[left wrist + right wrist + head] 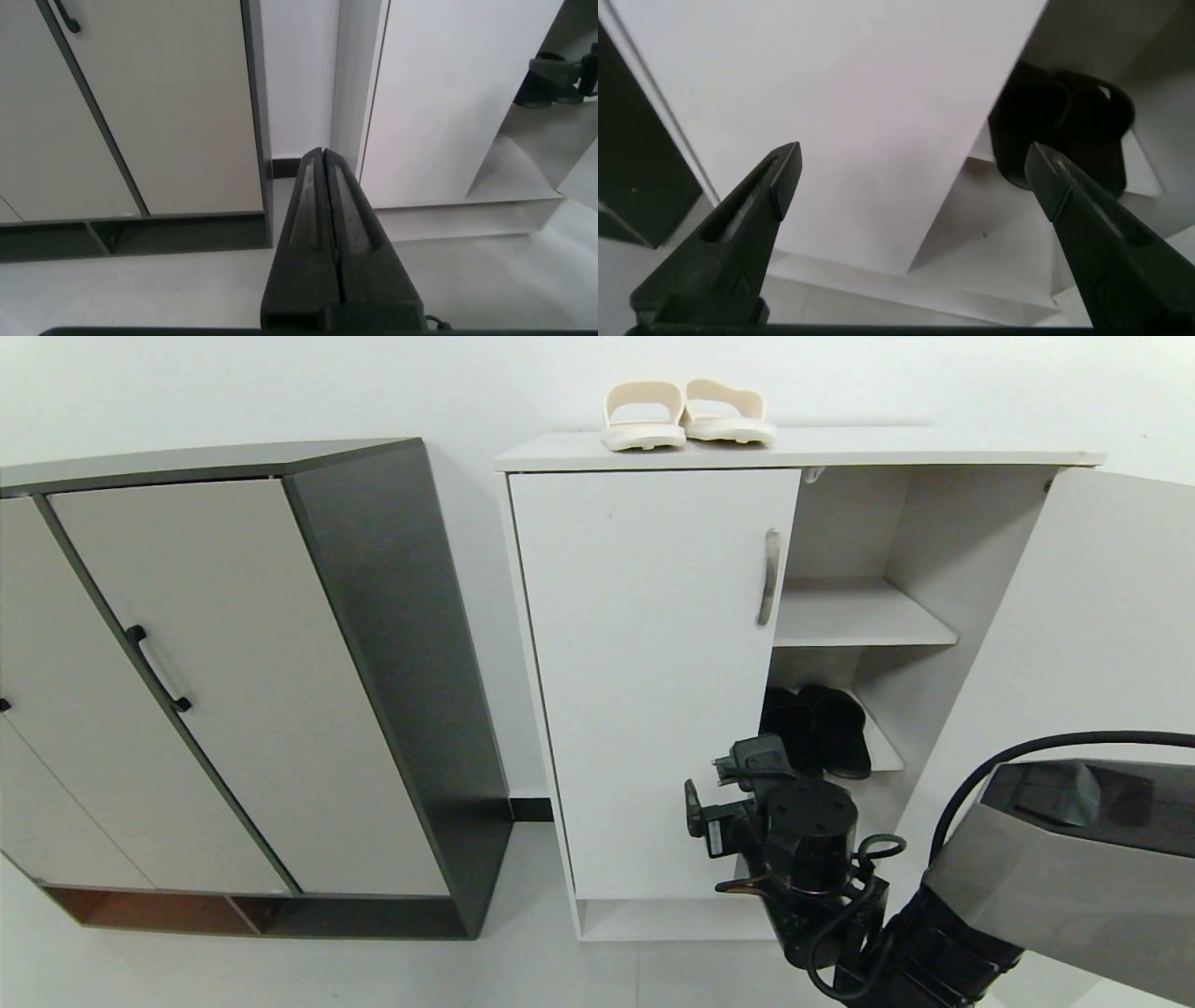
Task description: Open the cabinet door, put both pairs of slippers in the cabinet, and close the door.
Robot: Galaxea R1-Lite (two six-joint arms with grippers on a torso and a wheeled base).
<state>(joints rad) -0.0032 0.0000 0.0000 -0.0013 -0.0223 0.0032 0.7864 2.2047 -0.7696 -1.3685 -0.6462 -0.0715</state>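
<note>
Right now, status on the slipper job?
Left jaws shut, right jaws open, both empty. Black slippers shelved inside; cream slippers on cabinet top. Right door open.

On top: one slipper pair (689, 414) on the cabinet (653, 691).
Inside: second slipper pair (822, 728) on the lower shelf (889, 751).
Left: neighbouring cabinet (233, 681).

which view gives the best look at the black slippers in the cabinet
The head view: the black slippers lie side by side on the lower shelf. The right wrist view catches them from above, partly behind the edge of the closed door. The left wrist view's dark shape at the opening is too unclear to call.
</note>
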